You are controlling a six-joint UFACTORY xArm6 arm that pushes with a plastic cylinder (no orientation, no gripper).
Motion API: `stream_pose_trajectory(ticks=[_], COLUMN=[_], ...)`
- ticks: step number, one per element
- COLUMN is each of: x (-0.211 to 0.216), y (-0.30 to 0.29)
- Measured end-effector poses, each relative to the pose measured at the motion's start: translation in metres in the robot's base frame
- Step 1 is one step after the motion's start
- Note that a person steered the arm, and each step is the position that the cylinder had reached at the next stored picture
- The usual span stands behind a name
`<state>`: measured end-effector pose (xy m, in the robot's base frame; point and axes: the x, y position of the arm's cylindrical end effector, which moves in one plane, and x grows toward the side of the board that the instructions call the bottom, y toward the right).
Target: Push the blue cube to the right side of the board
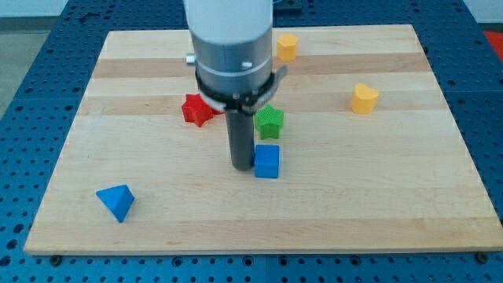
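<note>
Where things stand: while my tip (241,166) rests on the counter (330,212), it is seen touching or just beside the blue cube's (267,161) left face.
Pincer: none is fitted, so no released or clenched state can be told; only a bare rod is shown.
Cube place: near the board's middle, just below the green block (269,121), with the right side well apart.
Step in hand: a rightward push is judged to be starting.
Doing it well: contact is best kept centred on the left face, so the cube is not spun or slid off the tip.
Facing: the cube is seen almost square to the view; no long axis can be named.
</note>
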<state>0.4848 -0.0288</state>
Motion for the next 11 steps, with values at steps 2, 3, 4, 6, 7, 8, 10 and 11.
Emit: stream_pose_trajectory(ticks=[2,3,4,6,7,8,10,11], x=[-0.024,0.002,0.012,0.019,0.024,0.013,0.013,0.019], y=[-0.012,-0.033,-0.034,0.002,0.033,0.049,0.111,0.149])
